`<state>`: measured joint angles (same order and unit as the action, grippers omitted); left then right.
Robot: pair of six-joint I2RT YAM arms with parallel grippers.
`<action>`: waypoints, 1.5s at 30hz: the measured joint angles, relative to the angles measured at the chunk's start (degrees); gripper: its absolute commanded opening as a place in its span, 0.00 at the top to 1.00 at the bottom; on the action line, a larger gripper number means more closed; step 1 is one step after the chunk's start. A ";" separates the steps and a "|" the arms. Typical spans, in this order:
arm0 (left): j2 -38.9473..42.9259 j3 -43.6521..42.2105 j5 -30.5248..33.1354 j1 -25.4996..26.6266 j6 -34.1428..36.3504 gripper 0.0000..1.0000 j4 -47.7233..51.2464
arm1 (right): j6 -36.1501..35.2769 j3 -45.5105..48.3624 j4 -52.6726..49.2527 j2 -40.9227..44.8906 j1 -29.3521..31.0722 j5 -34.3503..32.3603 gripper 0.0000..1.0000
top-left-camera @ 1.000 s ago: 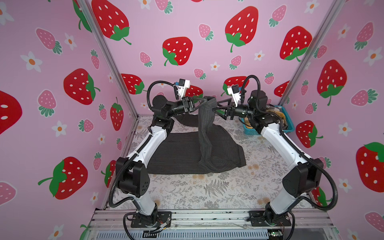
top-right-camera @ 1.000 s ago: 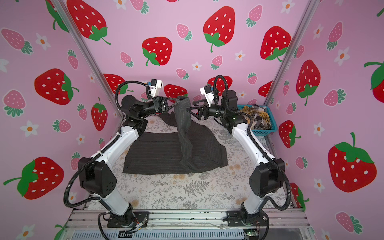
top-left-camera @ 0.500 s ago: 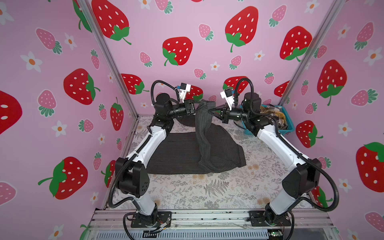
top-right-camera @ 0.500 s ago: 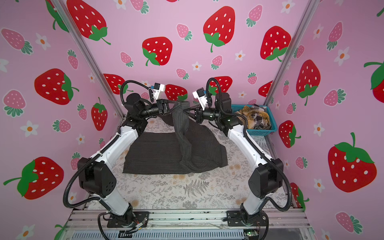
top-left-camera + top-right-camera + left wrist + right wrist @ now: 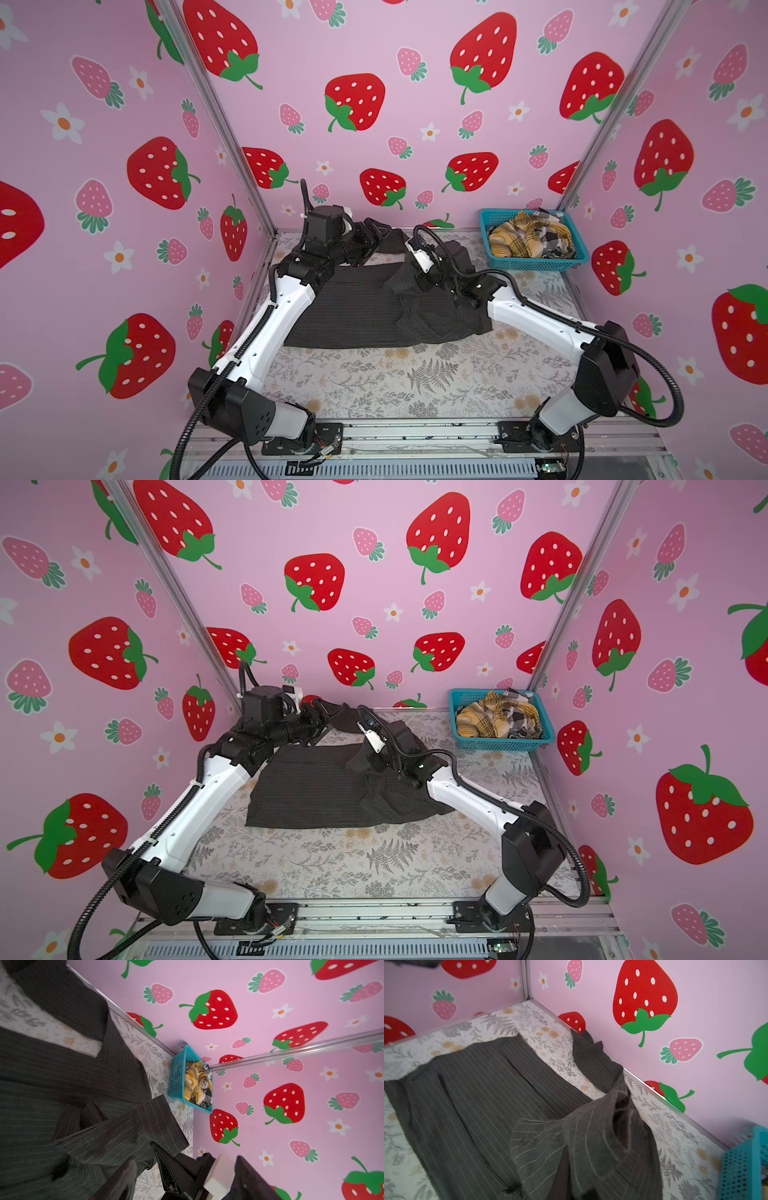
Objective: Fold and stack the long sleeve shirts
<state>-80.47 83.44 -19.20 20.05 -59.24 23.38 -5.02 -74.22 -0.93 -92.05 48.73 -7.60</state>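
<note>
Sleeve passed left to right; charcoal shirt point(image 5: 353, 307) is down on the table point(image 5: 415, 374).

You'll note the lift is over. A second ago the sleeve point(image 5: 135, 1132) hung high between both arms. Now the shirt lies spread mid-table, with the sleeve still hanging from the right gripper. The left gripper point(image 5: 320, 715) has let go and sits near the back wall with its jaws apart and empty. The right gripper point(image 5: 417, 279) is clamped on a bunched fold. My reading: the sleeve fold is under way, with body folds and stacking still ahead. The other shirts point(image 5: 519, 243) wait in the basket point(image 5: 536, 264). The right wrist view buries the fingertips in cloth, and I can't make out the collar or buttons.
</note>
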 measured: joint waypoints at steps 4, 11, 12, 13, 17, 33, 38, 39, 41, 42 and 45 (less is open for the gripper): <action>3.91 -10.73 4.15 -3.08 -3.52 0.29 2.62 | -1.14 -1.68 2.64 -2.95 3.28 -4.15 1.00; 8.11 -31.80 5.79 -13.53 -11.15 0.29 4.66 | 2.23 0.13 7.93 -13.51 13.29 -6.21 0.80; 8.85 -33.55 6.32 -13.79 -11.65 0.28 5.62 | 3.28 0.74 8.15 -15.39 14.71 -6.12 0.63; 9.84 -34.86 6.88 -13.86 -12.11 0.26 6.34 | 4.07 1.42 8.20 -17.25 16.11 -5.90 0.54; 12.98 -37.53 8.17 -14.01 -13.18 0.25 7.10 | 7.82 3.91 6.86 -20.61 19.63 -3.76 0.26; 12.66 -42.73 8.35 -5.95 -21.51 0.22 7.50 | 32.63 13.40 -0.09 2.58 1.38 0.98 0.30; 13.97 -45.00 7.76 -4.15 -24.94 0.24 7.28 | 37.92 18.91 -3.30 2.32 -2.95 4.22 0.33; 13.27 -45.48 7.41 -4.02 -25.53 0.25 6.69 | 38.49 19.23 -3.72 2.32 -2.91 4.83 0.34; 11.34 -46.05 6.93 -3.80 -26.49 0.29 5.99 | 39.58 19.28 -3.96 2.32 -2.86 5.90 0.34; 10.27 -46.25 6.80 -3.69 -26.73 0.32 5.55 | 39.95 19.28 -3.89 2.32 -2.86 6.36 0.34; 7.54 -46.36 6.67 -3.48 -27.63 0.50 3.34 | 41.05 19.28 -3.89 2.32 -2.91 7.63 0.34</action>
<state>-72.93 37.08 -12.53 16.58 -86.87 26.72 36.03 -54.94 -4.82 -89.73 45.82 0.03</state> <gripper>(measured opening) 0.601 0.662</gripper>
